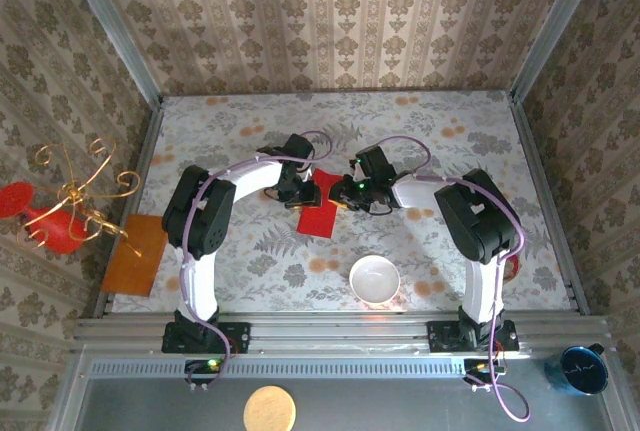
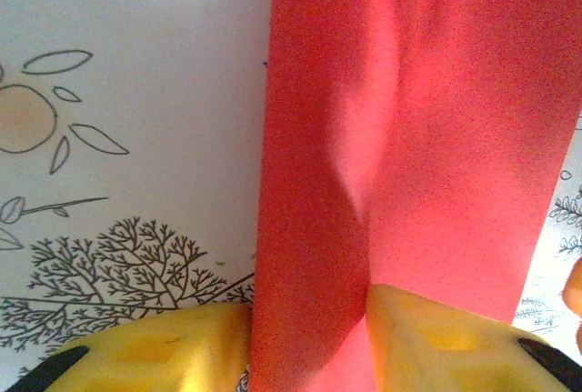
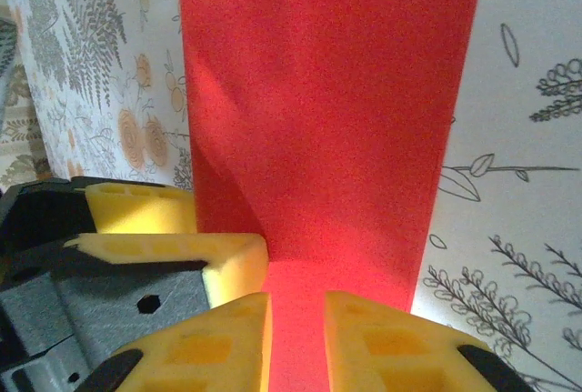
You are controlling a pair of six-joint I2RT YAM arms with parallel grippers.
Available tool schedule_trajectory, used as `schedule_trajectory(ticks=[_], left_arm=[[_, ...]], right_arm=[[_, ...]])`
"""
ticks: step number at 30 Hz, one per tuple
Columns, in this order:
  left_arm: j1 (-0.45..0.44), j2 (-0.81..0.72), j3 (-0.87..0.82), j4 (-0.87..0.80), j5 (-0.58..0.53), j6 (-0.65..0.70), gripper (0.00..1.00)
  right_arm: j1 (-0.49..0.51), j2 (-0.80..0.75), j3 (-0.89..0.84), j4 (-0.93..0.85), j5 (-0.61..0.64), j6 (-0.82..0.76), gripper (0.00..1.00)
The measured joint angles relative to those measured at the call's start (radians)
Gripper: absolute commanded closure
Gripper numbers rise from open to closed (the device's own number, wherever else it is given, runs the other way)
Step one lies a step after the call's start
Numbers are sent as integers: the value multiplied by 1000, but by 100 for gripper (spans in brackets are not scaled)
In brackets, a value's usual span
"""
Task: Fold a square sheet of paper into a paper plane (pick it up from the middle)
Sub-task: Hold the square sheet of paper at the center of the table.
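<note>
Meeting over red paper (image 1: 322, 206), left pincer (image 2: 309, 337) part open on it, right pincer (image 3: 298, 337) astride

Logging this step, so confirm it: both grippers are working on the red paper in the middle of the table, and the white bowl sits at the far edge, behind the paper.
Wrong on one count. The white bowl sits near the front edge, between the two arm bases, not behind the paper. The overhead view shows it. The rest holds: the left gripper and right gripper are both at the red paper mid-table.
</note>
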Motion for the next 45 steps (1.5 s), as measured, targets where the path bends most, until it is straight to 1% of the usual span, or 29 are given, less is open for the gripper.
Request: schedule_trajectory(ticks=[11, 20, 23, 27, 32, 35, 37, 40, 45], left_arm=[[0, 0, -1, 0, 0, 0, 57], [0, 0, -3, 1, 0, 0, 57], [0, -4, -5, 2, 0, 0, 57], [5, -53, -36, 40, 12, -16, 56], [29, -109, -80, 69, 31, -54, 55], [62, -177, -90, 70, 27, -76, 56], [80, -230, -90, 77, 28, -84, 57], [84, -272, -90, 104, 60, -95, 62], [51, -244, -90, 142, 159, -131, 73]], right_arm=[[3, 60, 32, -1, -17, 0, 82], [4, 74, 42, -23, -17, -9, 85], [4, 75, 53, -59, -16, -31, 85], [4, 86, 88, -135, -16, -87, 86], [2, 114, 162, -250, -21, -183, 87], [-2, 137, 218, -330, -26, -256, 87], [-2, 151, 254, -379, -30, -303, 88], [-3, 165, 285, -423, -33, -348, 88], [-5, 175, 303, -449, -44, -383, 88]])
